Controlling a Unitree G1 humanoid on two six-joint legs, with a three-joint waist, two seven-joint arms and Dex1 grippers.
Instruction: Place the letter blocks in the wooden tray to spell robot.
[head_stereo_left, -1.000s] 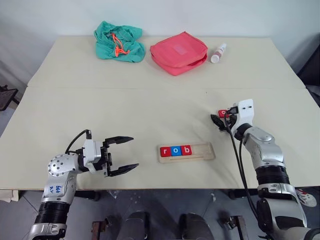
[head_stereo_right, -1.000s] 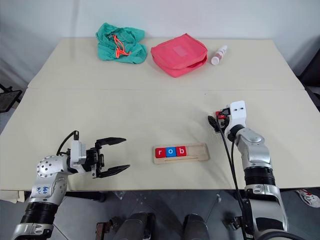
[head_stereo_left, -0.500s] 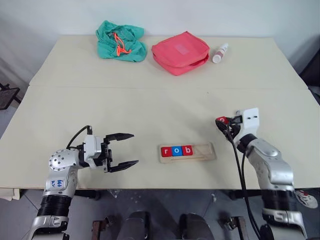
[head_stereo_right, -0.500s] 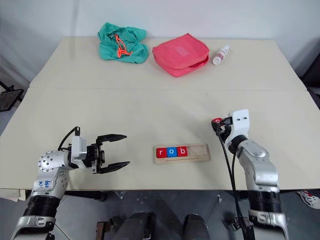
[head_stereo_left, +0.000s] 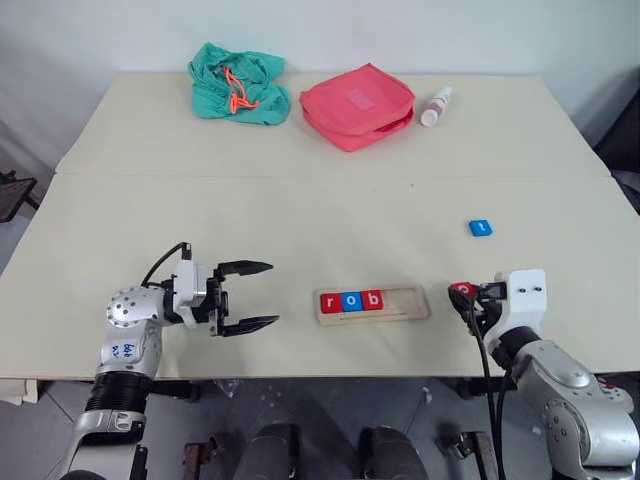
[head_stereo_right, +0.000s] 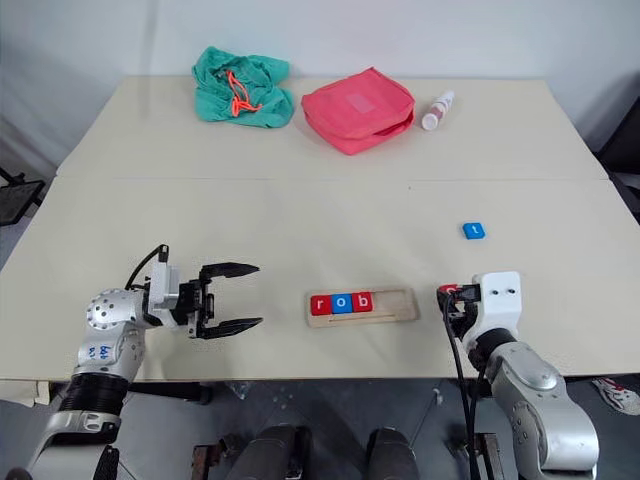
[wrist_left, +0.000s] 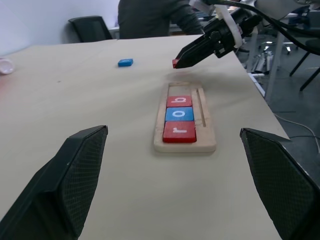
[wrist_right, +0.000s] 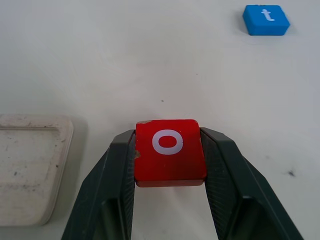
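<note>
Between the left gripper's (wrist_left: 175, 185) two wide-apart black fingers (wrist_left: 65, 185) lies the wooden tray (wrist_left: 207, 131), holding red r (wrist_left: 179, 132), blue o (wrist_left: 179, 114) and red b (wrist_left: 179, 101). Beyond it the right gripper (wrist_left: 176, 62) pinches a red block (wrist_left: 175, 63). A blue block (wrist_left: 125, 62) lies farther off.

You've got the wooden tray (head_stereo_left: 408, 303) near the table's front edge w/ red r (head_stereo_left: 330, 302), blue o (head_stereo_left: 351, 301), red b (head_stereo_left: 372, 300) flat at its left end, right part bare. Red o block (wrist_right: 170, 151) is pinched just right of tray. Blue t (head_stereo_left: 480, 228) lies flat farther back-right.
</note>
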